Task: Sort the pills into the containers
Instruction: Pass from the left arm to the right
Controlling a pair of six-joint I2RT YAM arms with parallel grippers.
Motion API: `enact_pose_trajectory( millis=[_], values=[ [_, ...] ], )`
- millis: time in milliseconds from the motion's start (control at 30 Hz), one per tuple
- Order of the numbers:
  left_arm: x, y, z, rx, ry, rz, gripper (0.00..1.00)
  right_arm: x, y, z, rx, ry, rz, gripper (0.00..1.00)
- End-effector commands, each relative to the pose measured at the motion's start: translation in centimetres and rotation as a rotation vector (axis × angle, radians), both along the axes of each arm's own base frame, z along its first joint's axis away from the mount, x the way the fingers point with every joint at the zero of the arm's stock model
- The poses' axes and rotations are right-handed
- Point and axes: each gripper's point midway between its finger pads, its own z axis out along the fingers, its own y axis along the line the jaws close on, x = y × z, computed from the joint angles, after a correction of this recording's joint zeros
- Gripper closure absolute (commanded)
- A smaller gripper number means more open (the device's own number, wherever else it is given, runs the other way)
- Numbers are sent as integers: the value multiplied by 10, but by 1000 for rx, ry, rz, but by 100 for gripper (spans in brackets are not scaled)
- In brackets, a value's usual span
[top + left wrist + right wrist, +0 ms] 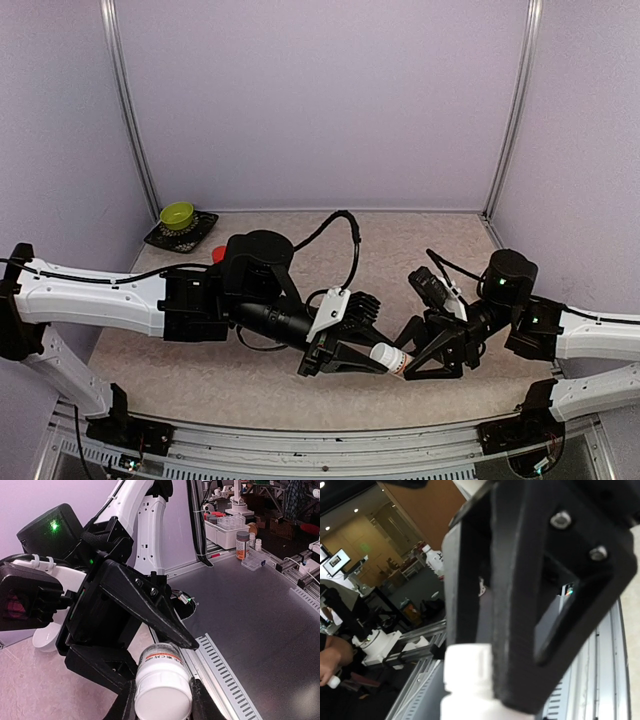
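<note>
Beige matting point(300, 390) is lying under the left arm point(90, 290) and the right arm point(590, 335), which are meeting over its near edge. The left gripper point(372, 362) is clasping a small white bottle point(162, 685) sideways by its cap. The right gripper point(412, 366) is straddling the body point(465, 665), one finger point(520, 605) lying against it, though whether it is pinching or loose cannot be told. The containers are lying at the table's far-left corner.

Dark, pale-marked containers point(200, 232) flat at the table's point(300, 395) far-left corner.
</note>
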Motion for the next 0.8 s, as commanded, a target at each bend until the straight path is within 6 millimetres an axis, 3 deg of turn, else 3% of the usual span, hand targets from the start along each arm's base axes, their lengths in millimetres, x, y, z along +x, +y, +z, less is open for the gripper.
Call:
enact_pose_trajectory(
  millis=[0,167,367,600,767],
  values=[
    [4,-2,8,-24,-14,5,93,-7,1,7,18,-20,39,53],
    [2,-3,4,-14,-8,-6,93,-8,1,11,32,-25,43,62],
    [2,-5,1,-2,-6,-10,93,-7,1,15,46,-26,42,55],
    [3,-5,1,-8,-8,-4,93,-5,3,13,37,-17,28,55],
    [5,-4,4,-21,-12,11,93,-3,5,8,24,-7,23,68]
  ],
)
